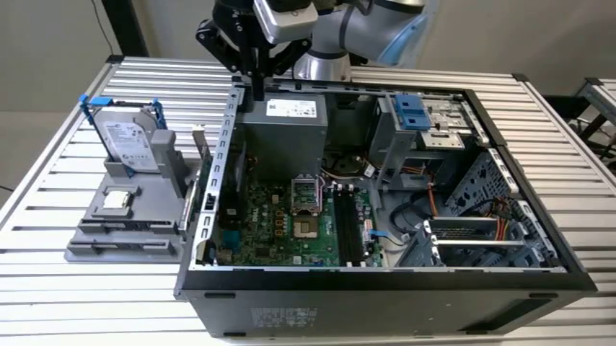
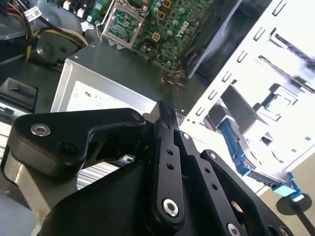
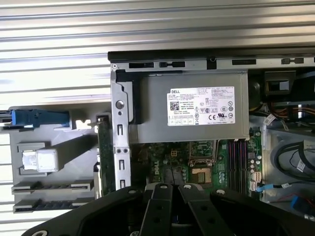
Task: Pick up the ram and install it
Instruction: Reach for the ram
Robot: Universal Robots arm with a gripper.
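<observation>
Closest in, my black metal hand [image 2: 165, 114], pinched narrow and empty, could jab the grey power supply or snag the grey steel case wall [image 3: 116, 142] just beside it.

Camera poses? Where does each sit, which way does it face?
Exterior view: off the arm, raised, looking down into the open computer case; arm and gripper show at its far side.
First wrist view: on the wrist, facing nearly straight down at the power supply and ram; gripper in the foreground.
Second wrist view: on the wrist, looking obliquely along the gripper at the power supply.
Shared: all three show power supply and gripper.
</observation>
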